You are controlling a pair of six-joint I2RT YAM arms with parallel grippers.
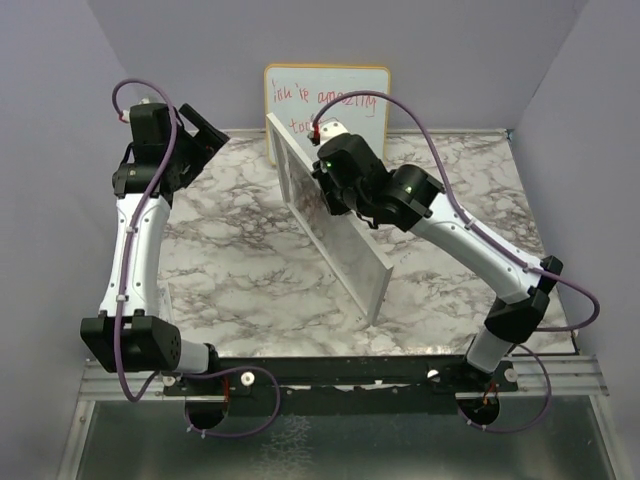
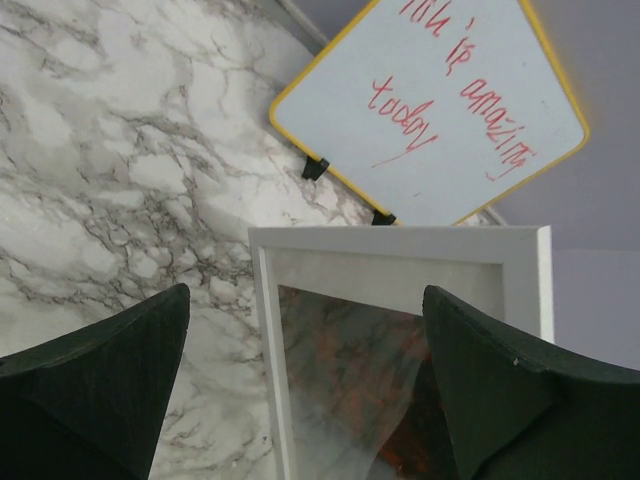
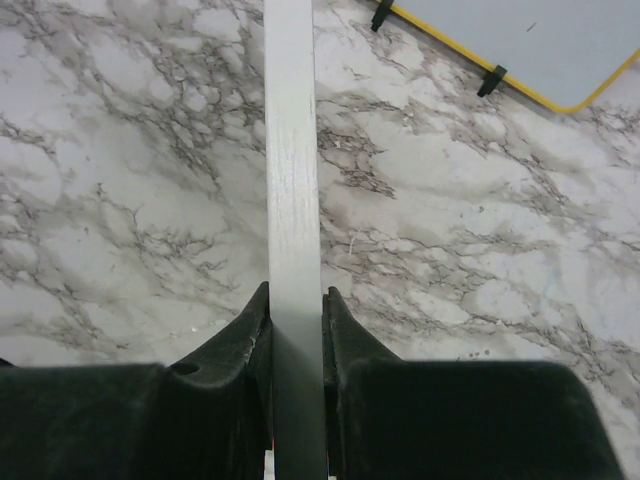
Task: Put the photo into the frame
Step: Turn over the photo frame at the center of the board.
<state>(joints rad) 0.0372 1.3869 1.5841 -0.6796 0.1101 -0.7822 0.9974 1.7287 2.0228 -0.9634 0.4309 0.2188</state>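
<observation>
1. The photo point(image 2: 350, 390) shows in the left wrist view as grey and red-orange patches inside the opening of the frame point(image 1: 352, 258). Its lower part looks uneven there, and I cannot tell whether it lies flat.
2. The frame stands on one long edge on the marble table point(image 1: 240, 270), running diagonally from the back centre toward the near right. Its white rim point(image 3: 290, 150) is uppermost.
3. The right gripper point(image 3: 296, 302) comes down on that top rim near its far half. Its two dark fingers point(image 3: 240, 345) are closed against the rim, one on each face, with no gap showing on either side. The frame is pinched between them.
4. The left gripper point(image 2: 305, 295) is at the back left of the table, apart from the frame and pointed toward its end. Its fingers point(image 2: 110, 390) are spread wide and hold nothing. In its own view the frame's corner lies between them but farther off, touching neither.
5. A whiteboard point(image 1: 325, 100) with a yellow edge and red handwriting leans against the back wall, just behind the frame's far end.
</observation>
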